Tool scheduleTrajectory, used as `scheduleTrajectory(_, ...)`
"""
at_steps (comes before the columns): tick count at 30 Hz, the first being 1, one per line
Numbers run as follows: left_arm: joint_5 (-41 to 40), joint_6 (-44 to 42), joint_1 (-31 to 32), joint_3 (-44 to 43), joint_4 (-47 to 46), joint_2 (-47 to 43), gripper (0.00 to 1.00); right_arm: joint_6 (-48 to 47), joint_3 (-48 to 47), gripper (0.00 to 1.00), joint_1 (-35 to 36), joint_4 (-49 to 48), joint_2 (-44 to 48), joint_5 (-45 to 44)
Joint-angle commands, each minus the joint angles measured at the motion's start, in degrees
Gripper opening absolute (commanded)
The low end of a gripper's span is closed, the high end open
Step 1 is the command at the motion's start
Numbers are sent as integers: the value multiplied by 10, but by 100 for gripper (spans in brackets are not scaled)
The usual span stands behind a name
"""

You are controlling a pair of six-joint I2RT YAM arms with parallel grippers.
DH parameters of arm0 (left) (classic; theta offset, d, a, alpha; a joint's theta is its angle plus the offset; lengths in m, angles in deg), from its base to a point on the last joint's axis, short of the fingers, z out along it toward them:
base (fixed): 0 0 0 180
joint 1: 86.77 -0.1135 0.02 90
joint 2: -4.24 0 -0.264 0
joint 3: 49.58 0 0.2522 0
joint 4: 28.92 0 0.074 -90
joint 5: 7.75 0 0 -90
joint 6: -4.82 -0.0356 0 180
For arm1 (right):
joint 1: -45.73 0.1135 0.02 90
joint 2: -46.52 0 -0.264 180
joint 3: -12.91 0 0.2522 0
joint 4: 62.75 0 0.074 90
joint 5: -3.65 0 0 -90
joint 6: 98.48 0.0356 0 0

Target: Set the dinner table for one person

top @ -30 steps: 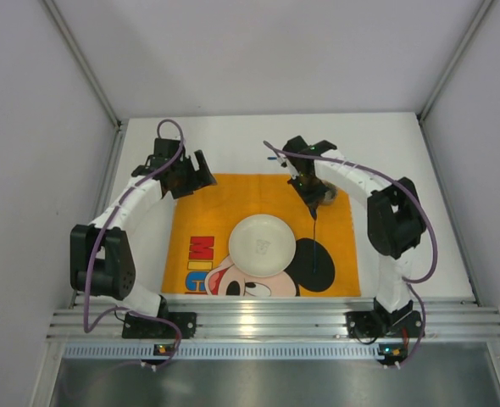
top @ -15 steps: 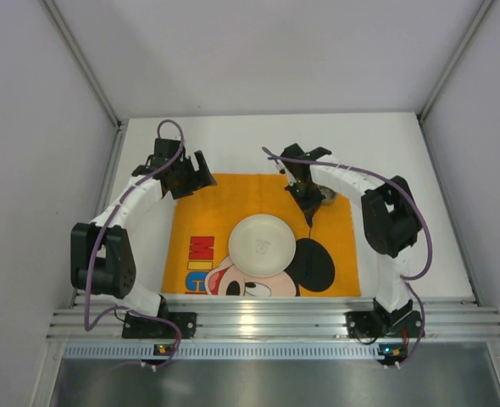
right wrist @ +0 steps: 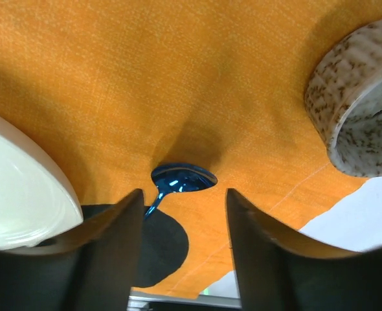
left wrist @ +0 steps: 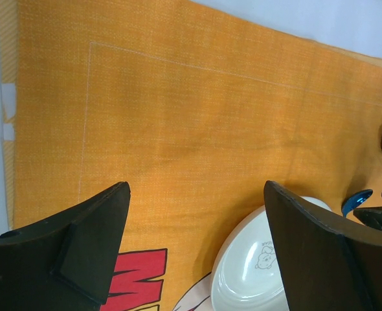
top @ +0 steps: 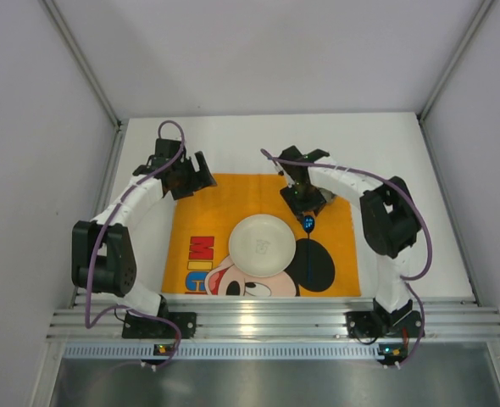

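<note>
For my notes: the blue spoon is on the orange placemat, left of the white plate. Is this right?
No. The blue spoon is on the orange placemat, right of the white plate; the top external view shows it.

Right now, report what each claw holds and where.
Nothing: left claw open, empty; right claw open over the blue spoon lying on the placemat.

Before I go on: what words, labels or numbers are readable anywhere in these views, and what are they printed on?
"MI": big red and yellow letters lying sideways on the orange placemat, left of the plate; a blue letter follows, perhaps "C".
Small printed emblem at the centre of the plate: too small to read.
Nothing else legible in any view.
</note>
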Motion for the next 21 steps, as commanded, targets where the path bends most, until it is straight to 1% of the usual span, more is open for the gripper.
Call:
scheduleTrajectory(1, -2, -5, -3, -13, -13, -2, 90, 7, -21, 59, 12, -8, 39, -11)
scheduleTrajectory(3, -3, -5, -3, -13, -15, -2, 90, 12, -38, 63, 13, -3, 50, -17)
scheduleTrajectory(5, -4, -5, -3, -13, -15, -2, 90, 18, -76, 68, 12, -3, 69, -26)
scheduleTrajectory(6, -4, -5, -3, -13, -16, -2, 90, 22, -109, 70, 12, -3, 74, -32)
scheduleTrajectory(7, -4, -5, -3, -13, -18, -2, 90, 25, -128, 73, 5, -5, 78, -40)
scheduleTrajectory(9, -3, -5, -3, -16, -18, 3, 90, 37, -165, 75, -9, -7, 73, -42)
scheduleTrajectory(10, -2, -5, -3, -17, -16, 4, 90, 45, -201, 78, -36, -8, 60, -28)
scheduleTrajectory(12, -3, -6, -3, -21, -14, 6, 90, 60, -250, 78, -72, -7, 36, 5)
scheduleTrajectory(13, -4, -7, -3, -22, -13, 8, 90, 87, -261, 77, -116, -6, 12, 46)
scheduleTrajectory(15, -8, -11, -3, -26, -8, 10, 90, 127, -274, 76, -165, -13, -10, 98)
scheduleTrajectory(16, -9, -12, -3, -28, -5, 10, 90, 167, -270, 75, -211, -20, -25, 148)
scheduleTrajectory(17, -11, -14, -3, -29, -1, 9, 89, 186, -261, 74, -233, -59, -31, 178)
scheduleTrajectory(18, -15, -15, -3, -28, -1, 9, 89, 203, -233, 74, -250, -84, -33, 226)
scheduleTrajectory(19, -18, -15, -3, -28, 1, 8, 89, 231, -223, 75, -276, -111, -39, 242)
scheduleTrajectory(21, -21, -15, -3, -28, -1, 7, 89, 251, -214, 76, -297, -167, -52, 269)
